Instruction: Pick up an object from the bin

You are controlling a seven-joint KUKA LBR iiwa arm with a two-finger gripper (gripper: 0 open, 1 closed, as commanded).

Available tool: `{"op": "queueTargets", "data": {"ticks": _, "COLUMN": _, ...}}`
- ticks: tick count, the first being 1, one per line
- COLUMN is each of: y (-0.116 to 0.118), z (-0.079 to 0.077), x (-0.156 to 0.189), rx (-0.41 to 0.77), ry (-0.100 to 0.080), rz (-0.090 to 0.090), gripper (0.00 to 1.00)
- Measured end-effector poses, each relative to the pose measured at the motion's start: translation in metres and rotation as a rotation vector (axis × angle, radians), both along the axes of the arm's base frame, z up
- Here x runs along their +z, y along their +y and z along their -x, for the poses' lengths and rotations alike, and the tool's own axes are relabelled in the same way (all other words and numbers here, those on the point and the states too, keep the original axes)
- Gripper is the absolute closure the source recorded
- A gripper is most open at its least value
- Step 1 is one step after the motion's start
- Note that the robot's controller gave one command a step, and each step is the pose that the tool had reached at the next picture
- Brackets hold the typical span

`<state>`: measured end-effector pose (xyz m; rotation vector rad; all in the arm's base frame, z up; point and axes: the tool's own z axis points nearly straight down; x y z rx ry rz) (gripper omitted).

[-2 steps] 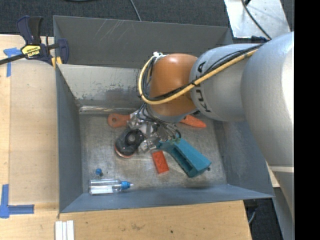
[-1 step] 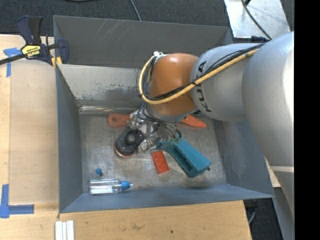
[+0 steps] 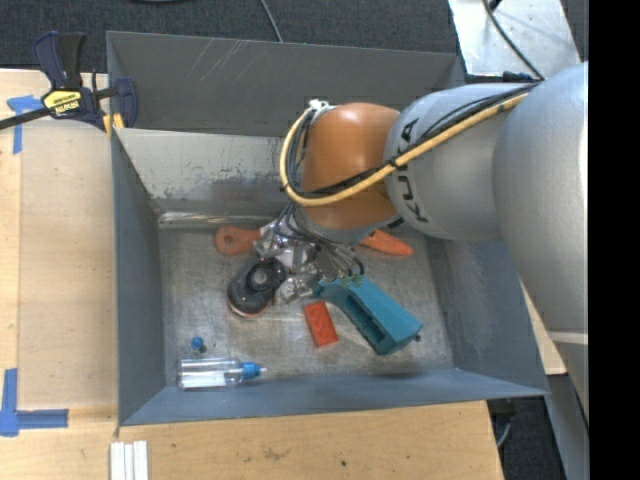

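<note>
Low at the middle of the bin (image 3: 137, 298) with the gripper (image 3: 292, 260) — likely set there for a grab at the black disc (image 3: 252, 288) just beside it, teal tool (image 3: 380, 316) near the other side. Open or shut — cannot tell.

Scuffed matt grey metal bin (image 3: 200, 173)

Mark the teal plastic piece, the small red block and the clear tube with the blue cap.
teal plastic piece (image 3: 382, 317): camera view, on the middle of its broad body.
small red block (image 3: 321, 325): camera view, on its top face.
clear tube (image 3: 210, 374): camera view, on the clear barrel, left of the blue cap.
</note>
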<state>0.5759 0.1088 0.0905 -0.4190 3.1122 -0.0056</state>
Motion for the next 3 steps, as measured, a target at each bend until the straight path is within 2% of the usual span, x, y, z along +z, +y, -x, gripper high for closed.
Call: {"op": "queueTargets", "data": {"ticks": 3, "y": 0.000, "z": -0.001, "x": 0.038, "rx": 0.001, "ry": -0.002, "rz": -0.003, "gripper": 1.00}}
